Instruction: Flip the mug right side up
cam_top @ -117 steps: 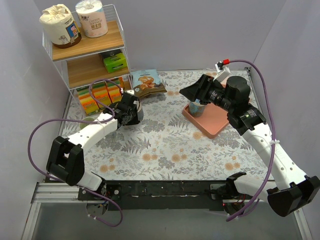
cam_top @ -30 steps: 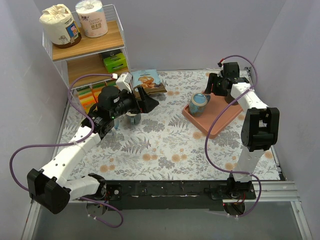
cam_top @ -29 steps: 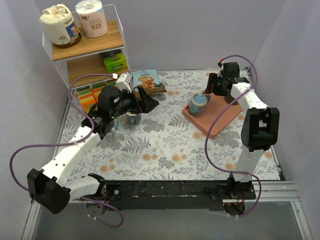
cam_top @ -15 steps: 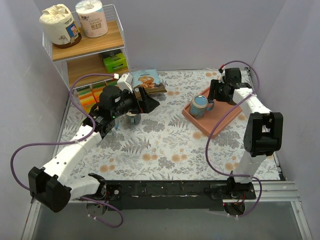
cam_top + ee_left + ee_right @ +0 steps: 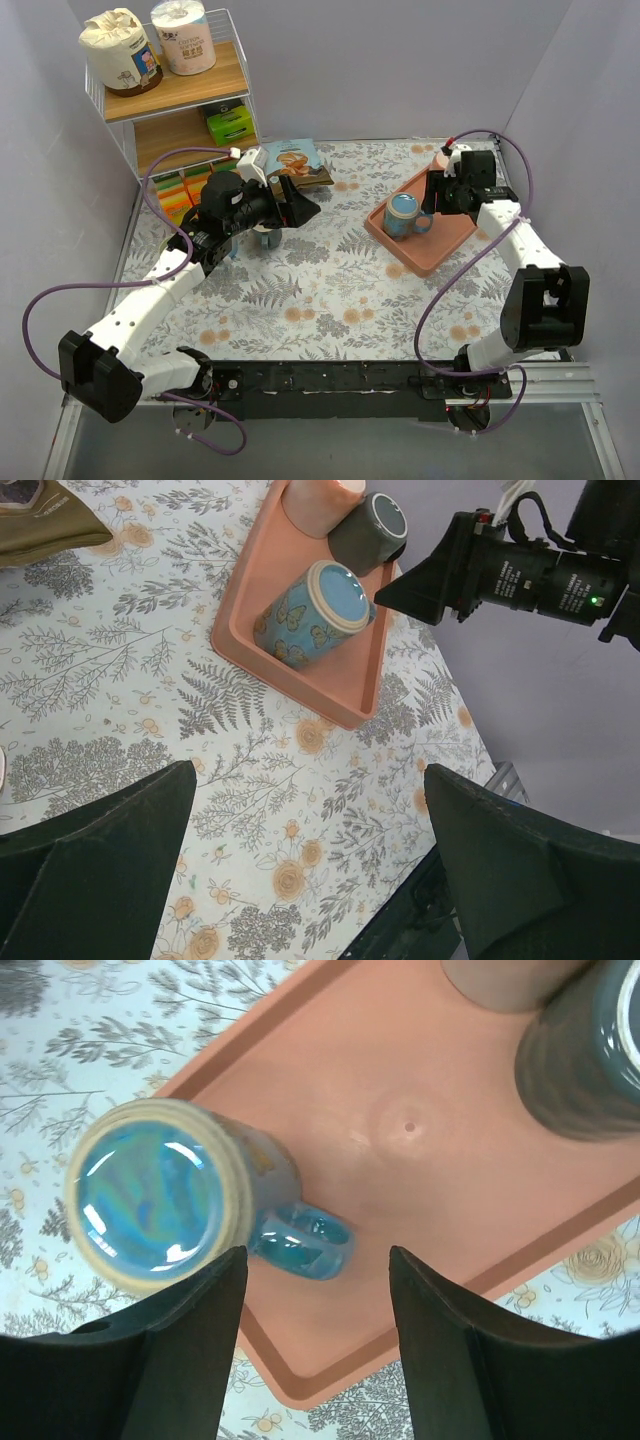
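Observation:
The blue butterfly mug (image 5: 403, 216) stands on the pink tray (image 5: 433, 252), its handle (image 5: 300, 1241) pointing right. Its upward face (image 5: 150, 1195) is glossy blue with a tan ring; I cannot tell whether that is the mouth or the base. My right gripper (image 5: 436, 195) hovers open just right of the mug. In the right wrist view the gripper (image 5: 315, 1260) looks down on the handle, touching nothing. My left gripper (image 5: 300, 205) hangs wide open and empty over the cloth at mid left, facing the tray (image 5: 350, 695) and mug (image 5: 310, 610).
A dark grey cup (image 5: 590, 1050) and a pink cup (image 5: 500, 980) stand at the tray's far end. A snack bag (image 5: 292, 162) lies at the back. A wire shelf (image 5: 170, 100) stands at the back left. A grey-blue mug (image 5: 268, 237) sits below my left gripper.
The right arm has come down from high up to the mug's right side. The mug, already standing a second ago, now stands with its handle to the right. The left arm rose and its gripper opened.

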